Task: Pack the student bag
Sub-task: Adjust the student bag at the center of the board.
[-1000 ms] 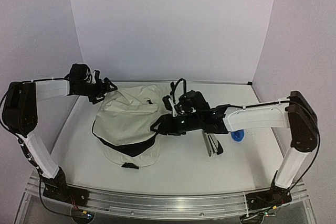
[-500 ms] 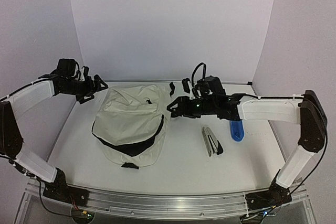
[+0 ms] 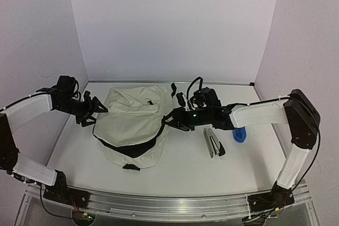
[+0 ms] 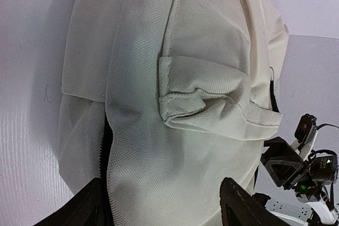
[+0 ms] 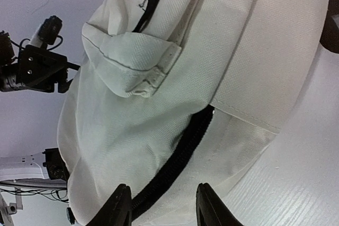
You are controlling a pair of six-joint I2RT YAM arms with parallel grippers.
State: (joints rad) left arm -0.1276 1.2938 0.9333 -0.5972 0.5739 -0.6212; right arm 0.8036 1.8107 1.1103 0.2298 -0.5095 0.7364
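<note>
The student bag [image 3: 130,120] is a cream backpack lying on the table at centre left, with a black zipper opening along its near side. My left gripper [image 3: 97,110] is open at the bag's left edge; in the left wrist view [image 4: 161,207] its jaws straddle cream fabric [image 4: 159,51] without closing on it. My right gripper [image 3: 167,120] is open at the bag's right edge. In the right wrist view [image 5: 164,207] its jaws stand apart over the black zipper [image 5: 177,160] of the bag [image 5: 159,41].
A silver and black stapler-like tool [image 3: 213,142] lies right of the bag. A blue object [image 3: 239,135] lies just beyond it, under the right forearm. Black strap ends [image 3: 174,89] lie behind the bag. White walls close the back and sides.
The left gripper has come forward from the back left to the bag's left edge. The right gripper has moved slightly at the bag's right edge.
</note>
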